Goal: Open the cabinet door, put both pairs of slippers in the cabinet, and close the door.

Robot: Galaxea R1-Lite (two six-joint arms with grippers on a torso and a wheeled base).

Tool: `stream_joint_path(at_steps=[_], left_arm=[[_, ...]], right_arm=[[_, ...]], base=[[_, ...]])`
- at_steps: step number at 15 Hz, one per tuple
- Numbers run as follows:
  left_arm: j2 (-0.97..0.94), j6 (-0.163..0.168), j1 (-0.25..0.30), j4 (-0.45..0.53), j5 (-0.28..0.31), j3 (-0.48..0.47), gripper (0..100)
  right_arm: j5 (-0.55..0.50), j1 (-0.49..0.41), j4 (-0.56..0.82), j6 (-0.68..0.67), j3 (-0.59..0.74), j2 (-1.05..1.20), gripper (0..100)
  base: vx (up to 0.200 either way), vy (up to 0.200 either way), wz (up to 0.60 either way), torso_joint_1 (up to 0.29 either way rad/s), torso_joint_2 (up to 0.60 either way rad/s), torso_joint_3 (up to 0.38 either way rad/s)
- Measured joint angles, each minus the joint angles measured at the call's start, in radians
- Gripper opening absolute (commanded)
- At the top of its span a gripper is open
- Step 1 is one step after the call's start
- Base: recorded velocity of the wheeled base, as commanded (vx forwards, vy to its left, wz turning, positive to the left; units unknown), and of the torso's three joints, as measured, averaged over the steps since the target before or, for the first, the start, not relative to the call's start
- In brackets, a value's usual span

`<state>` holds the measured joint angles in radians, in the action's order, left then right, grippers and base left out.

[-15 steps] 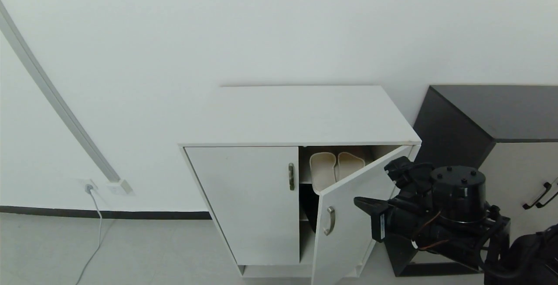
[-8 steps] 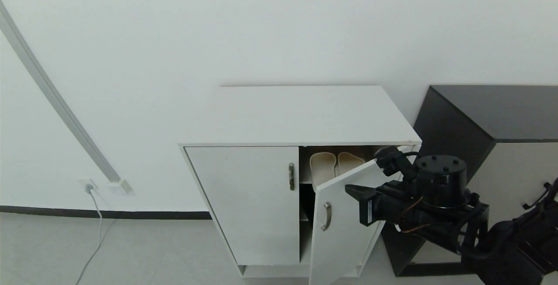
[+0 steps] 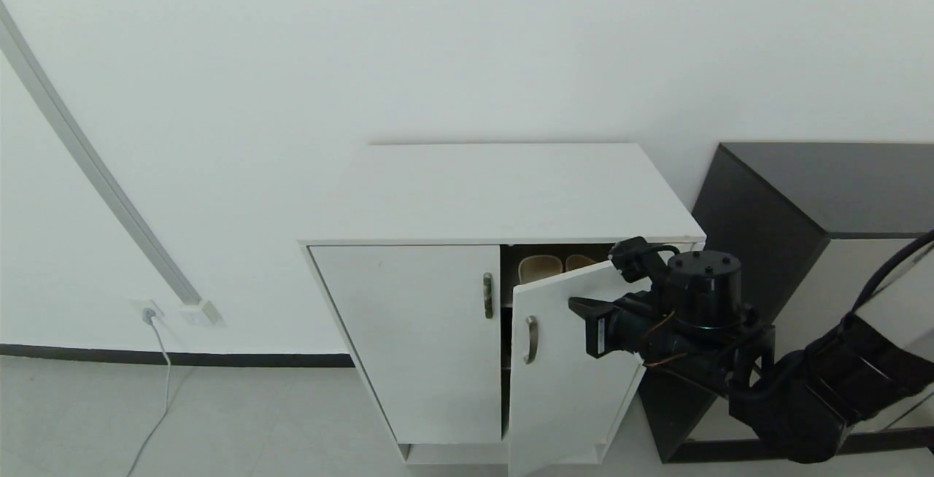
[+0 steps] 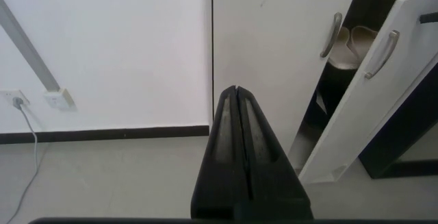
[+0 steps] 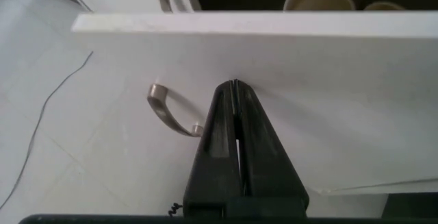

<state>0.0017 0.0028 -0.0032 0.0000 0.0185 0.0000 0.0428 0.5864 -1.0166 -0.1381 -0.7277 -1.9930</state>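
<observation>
Right arm extends forward at door height. Its end effector [image 5: 236, 85], fingers clenched together on nothing, has its tip against the outer face of the white right-hand cabinet door [image 3: 569, 367], beside the curved metal handle [image 3: 531, 339]. The door stands narrowly ajar. 1 pair of beige slippers [image 3: 540, 267] sits on the upper shelf inside. Left end effector [image 4: 236, 90], likewise clenched and empty, is held well apart from the white 2-door cabinet [image 3: 503, 192], pointing toward it.

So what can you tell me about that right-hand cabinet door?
The right-hand door is a flat white panel, like painted board, with a curved metal handle near its free edge. It stands ajar, hinged at the right of the cabinet, and the gap shows beige slippers on the upper shelf. The right claw, shut, rests its tip against the outer face.
</observation>
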Motion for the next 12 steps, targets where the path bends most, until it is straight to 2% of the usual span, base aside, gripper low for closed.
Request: stream_joint_path(at_steps=[12], left_arm=[[0.0, 0.0, 0.0, 0.0, 0.0, 0.0, 0]], right_arm=[[0.0, -0.039, 0.001, 0.0, -0.157, -0.154, 0]], base=[[0.0, 0.0, 0.0, 0.0, 0.0, 0.0]])
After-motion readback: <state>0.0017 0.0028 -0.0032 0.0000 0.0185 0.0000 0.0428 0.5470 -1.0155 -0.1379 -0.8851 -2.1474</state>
